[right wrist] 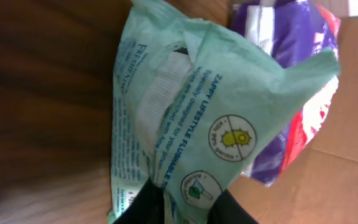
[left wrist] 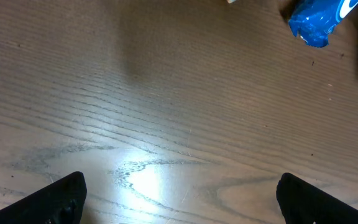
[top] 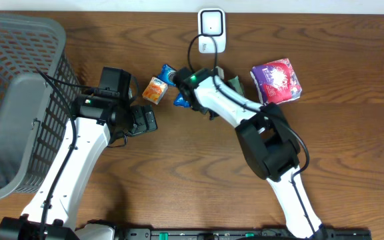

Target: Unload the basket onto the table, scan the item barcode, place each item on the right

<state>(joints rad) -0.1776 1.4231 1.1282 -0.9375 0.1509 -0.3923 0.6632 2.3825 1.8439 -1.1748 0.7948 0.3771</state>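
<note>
A pale green wipes pack (right wrist: 185, 106) fills the right wrist view, with my right gripper (right wrist: 188, 202) shut on its lower edge, one dark finger on each side of a fold. From overhead, that gripper (top: 224, 80) and the pack (top: 235, 87) sit just below the white barcode scanner (top: 211, 28) at the table's far edge. My left gripper (top: 143, 121) is open over bare wood, its fingers wide apart (left wrist: 182, 202) and holding nothing. No barcode is visible in these views.
A purple pack (top: 277, 81) lies right of the green one. An orange carton (top: 155, 90) and two blue packets (top: 168, 71) (top: 181, 100) lie between the arms; one blue packet (left wrist: 316, 22) is ahead of the left gripper. A grey basket (top: 12, 100) stands at the left.
</note>
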